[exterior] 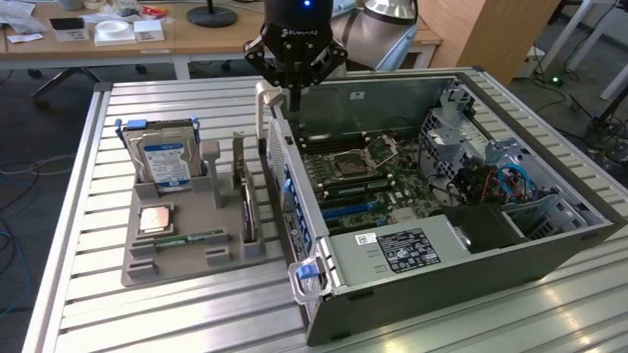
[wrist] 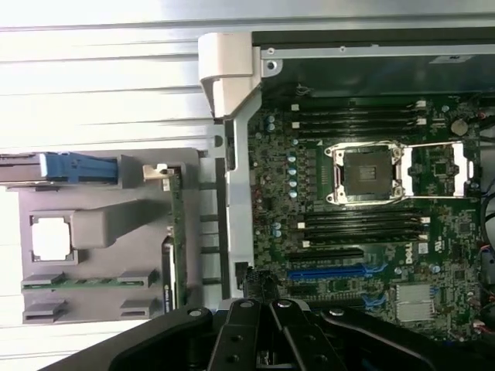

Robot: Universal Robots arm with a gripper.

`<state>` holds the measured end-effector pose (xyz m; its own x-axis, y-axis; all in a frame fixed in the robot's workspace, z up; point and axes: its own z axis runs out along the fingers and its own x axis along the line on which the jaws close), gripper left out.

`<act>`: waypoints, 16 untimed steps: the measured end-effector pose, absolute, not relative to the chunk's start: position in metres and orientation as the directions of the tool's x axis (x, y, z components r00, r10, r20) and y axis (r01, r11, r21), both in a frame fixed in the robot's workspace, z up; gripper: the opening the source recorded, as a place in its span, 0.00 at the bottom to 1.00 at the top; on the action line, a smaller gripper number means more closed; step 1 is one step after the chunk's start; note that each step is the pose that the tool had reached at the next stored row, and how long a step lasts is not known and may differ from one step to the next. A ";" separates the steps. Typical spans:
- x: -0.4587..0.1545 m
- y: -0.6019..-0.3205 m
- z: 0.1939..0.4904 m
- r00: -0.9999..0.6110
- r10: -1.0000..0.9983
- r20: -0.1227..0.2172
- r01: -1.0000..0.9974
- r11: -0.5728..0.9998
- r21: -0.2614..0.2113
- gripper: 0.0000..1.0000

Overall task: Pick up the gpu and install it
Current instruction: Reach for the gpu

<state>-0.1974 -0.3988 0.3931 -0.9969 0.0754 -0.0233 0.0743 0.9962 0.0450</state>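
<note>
The gripper [exterior: 293,90] is clenched on nothing, hanging over the back wall of the open computer case [exterior: 442,283]. In the exterior view the gpu [exterior: 249,215] stands on edge in the gray holder [exterior: 176,268], at seven o'clock from the gripper, just beside the case

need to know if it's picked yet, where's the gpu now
In the exterior view the gpu stands on edge in the grey holder, on its side nearest the computer case.
</note>
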 end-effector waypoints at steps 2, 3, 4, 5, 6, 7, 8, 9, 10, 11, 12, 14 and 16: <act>-0.205 -0.399 0.393 -0.997 0.075 -0.023 0.074 0.996 0.045 0.11; -0.209 -0.399 0.393 -0.997 0.075 -0.023 0.074 0.996 0.045 0.11; -0.213 -0.399 0.393 -0.997 0.075 -0.023 0.074 0.996 0.045 0.11; -0.217 -0.399 0.393 -0.997 0.075 -0.023 0.074 0.996 0.045 0.11; -0.220 -0.399 0.393 -0.997 0.075 -0.023 0.074 0.996 0.045 0.11; -0.223 -0.399 0.393 -0.997 0.075 -0.023 0.074 0.996 0.045 0.11; -0.227 -0.399 0.393 -0.997 0.075 -0.023 0.074 0.996 0.045 0.11; -0.230 -0.399 0.393 -0.997 0.075 -0.023 0.074 0.996 0.045 0.11; -0.233 -0.399 0.393 -0.997 0.075 -0.023 0.074 0.996 0.045 0.11; -0.235 -0.399 0.393 -0.997 0.075 -0.023 0.074 0.996 0.045 0.11; -0.238 -0.399 0.393 -0.997 0.075 -0.023 0.074 0.996 0.045 0.11; -0.242 -0.399 0.393 -0.997 0.075 -0.023 0.074 0.996 0.045 0.11; -0.245 -0.399 0.393 -0.997 0.075 -0.023 0.074 0.996 0.045 0.11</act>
<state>-0.2448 -0.3989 0.3929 -0.9969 0.0753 -0.0233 0.0742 0.9962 0.0450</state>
